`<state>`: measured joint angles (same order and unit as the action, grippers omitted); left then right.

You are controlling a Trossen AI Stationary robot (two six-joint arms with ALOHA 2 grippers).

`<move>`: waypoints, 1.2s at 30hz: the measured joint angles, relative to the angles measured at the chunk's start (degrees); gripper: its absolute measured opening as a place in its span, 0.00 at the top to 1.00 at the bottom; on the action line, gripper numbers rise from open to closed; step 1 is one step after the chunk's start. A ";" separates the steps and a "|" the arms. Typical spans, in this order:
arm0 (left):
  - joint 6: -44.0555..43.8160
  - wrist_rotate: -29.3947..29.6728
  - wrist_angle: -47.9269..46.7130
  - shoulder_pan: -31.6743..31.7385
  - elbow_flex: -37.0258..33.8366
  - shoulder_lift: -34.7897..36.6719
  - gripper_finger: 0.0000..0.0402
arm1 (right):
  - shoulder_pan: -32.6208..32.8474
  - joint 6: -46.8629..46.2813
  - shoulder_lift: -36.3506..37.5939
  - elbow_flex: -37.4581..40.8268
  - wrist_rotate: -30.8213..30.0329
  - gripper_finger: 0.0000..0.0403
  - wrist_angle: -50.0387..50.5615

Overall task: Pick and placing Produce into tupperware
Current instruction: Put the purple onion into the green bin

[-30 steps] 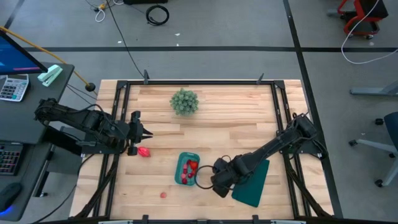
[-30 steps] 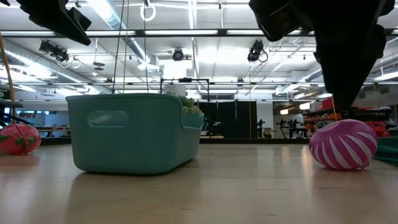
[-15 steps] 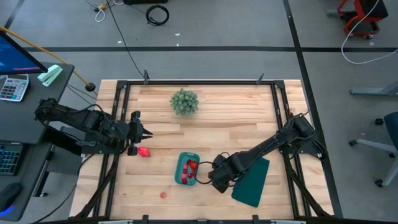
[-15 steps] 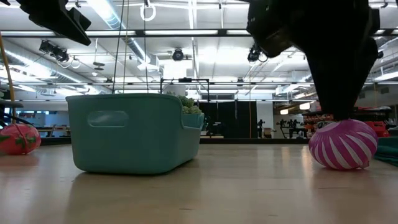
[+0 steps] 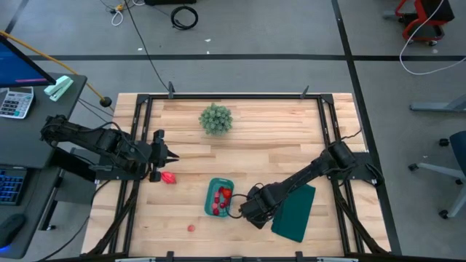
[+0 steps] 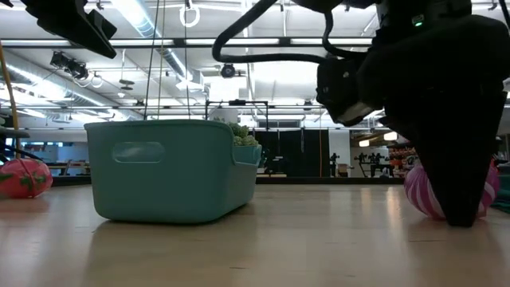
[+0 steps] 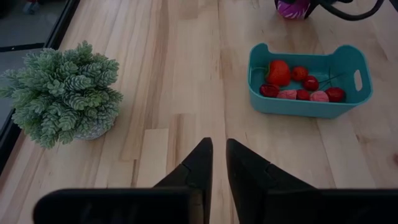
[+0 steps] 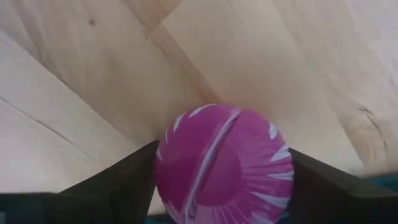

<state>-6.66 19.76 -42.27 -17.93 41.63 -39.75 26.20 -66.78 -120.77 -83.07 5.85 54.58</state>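
Right pincer [image 8: 224,186] astride purple produce [image 8: 225,163]

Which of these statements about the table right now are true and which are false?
1. The right gripper has its jaws open around the purple striped ball. True.
2. The teal tub is empty. False: it holds several red pieces.
3. The left gripper has its jaws shut. True.
4. The spiky green plant sits inside the tub. False: it stands apart on the table.
5. A red piece lies loose on the table. True.
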 joint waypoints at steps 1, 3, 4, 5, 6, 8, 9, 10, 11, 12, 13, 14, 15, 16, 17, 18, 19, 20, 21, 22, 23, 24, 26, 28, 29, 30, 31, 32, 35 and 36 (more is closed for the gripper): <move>0.00 0.01 -0.01 0.00 0.00 0.00 0.86 | 0.03 0.00 -0.01 0.02 -0.45 0.25 -0.02; 0.00 0.01 0.03 -0.02 0.00 0.00 0.86 | 0.07 -0.02 0.69 0.20 -1.89 0.26 0.01; 0.00 0.01 0.03 0.00 0.00 0.00 0.86 | 0.09 -0.12 1.08 0.20 -2.61 0.27 -0.03; 0.00 0.01 0.03 0.00 0.00 0.00 0.86 | 0.13 -0.63 1.44 0.35 -3.53 0.29 -0.04; 0.00 0.01 0.02 0.00 0.00 0.00 0.86 | 0.13 -1.23 1.77 0.42 -4.30 0.30 -0.20; 0.00 -0.01 0.03 -0.01 0.00 0.00 0.87 | -0.18 -2.62 2.44 0.44 -4.87 0.33 -0.62; 0.00 0.01 0.03 -0.01 0.00 0.00 0.87 | -0.35 -3.06 2.85 0.43 -5.40 0.35 -0.65; 0.03 0.01 0.03 0.00 0.00 0.00 0.87 | -0.47 -3.42 3.14 0.42 -6.10 0.37 -0.68; 0.09 0.01 0.05 0.00 0.00 -0.02 0.88 | -0.44 -3.65 3.31 0.42 -7.13 0.39 -0.68; 0.32 0.01 0.03 -0.02 0.00 -0.02 0.88 | -0.39 -3.78 3.34 0.42 -7.79 0.40 -0.66; 0.35 0.01 0.05 0.00 0.00 0.00 0.88 | -0.39 -3.77 3.33 0.42 -8.53 0.41 -1.04; 0.36 0.01 0.05 0.00 0.00 -0.01 0.88 | -0.49 -3.78 3.36 0.38 -9.29 0.41 -1.53; 0.40 0.00 0.05 -0.02 0.00 -0.02 0.88 | -0.51 -3.78 3.61 0.35 -9.91 0.41 -1.91; 0.46 0.01 0.05 0.00 0.00 -0.01 0.87 | -0.67 -3.78 3.81 0.33 -10.64 0.41 -2.32; 0.46 0.00 0.06 -0.02 0.00 0.00 0.87 | -0.94 -3.78 4.04 0.31 -11.66 0.40 -3.20; 0.46 0.00 0.10 0.00 0.00 -0.02 0.87 | -1.27 -3.72 4.42 0.31 -13.25 0.38 -4.44; 0.48 0.01 0.13 0.00 0.00 -0.02 0.87 | -1.58 -3.69 4.68 0.31 -14.93 0.37 -5.86; 0.48 0.01 0.27 0.00 0.00 0.00 0.86 | -1.91 -3.68 5.16 0.28 -16.79 0.35 -7.80; 0.48 0.01 0.36 -0.02 0.00 0.00 0.86 | -2.24 -3.36 5.69 0.28 -18.83 0.34 -9.59; 0.48 0.00 0.30 -0.01 0.00 -0.02 0.86 | -2.65 -2.26 6.16 0.25 -20.82 0.34 -11.94; 0.49 0.01 0.38 -0.02 0.00 0.00 0.87 | -3.00 -0.74 6.65 0.22 -22.77 0.34 -14.66; 0.48 0.01 0.43 -0.01 0.00 0.00 0.87 | -3.38 0.99 6.98 0.22 -24.41 0.34 -17.56; 0.48 -0.01 0.36 -0.01 0.00 0.00 0.88 | -4.26 5.88 7.23 0.15 -27.89 0.35 -24.64; 0.48 0.01 0.36 0.00 -0.02 0.00 0.88 | -5.33 11.61 7.32 0.15 -29.82 0.36 -31.82; 0.48 0.01 0.38 0.00 0.00 0.00 0.88 | -5.86 14.60 7.30 0.14 -30.02 0.37 -35.47; 0.48 -0.01 0.38 -0.01 0.00 -0.02 0.88 | -6.40 17.69 7.24 0.11 -29.93 0.37 -38.71; 0.48 0.01 0.36 -0.02 0.00 -0.01 0.88 | -6.82 20.82 7.21 0.11 -29.78 0.37 -41.04; 0.48 0.01 0.40 -0.02 0.00 0.00 0.88 | -7.19 24.25 7.02 0.11 -29.73 0.37 -43.00; 0.48 0.01 0.50 0.00 0.00 -0.04 0.87 | -7.88 32.50 5.76 0.11 -28.98 0.36 -47.18; 0.48 0.01 0.63 0.00 0.00 -0.08 0.87 | -8.17 34.19 4.77 0.11 -28.63 0.35 -48.11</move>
<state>-6.18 19.77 -41.64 -17.93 41.63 -39.83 18.03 -32.60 -116.00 -82.96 -22.77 6.46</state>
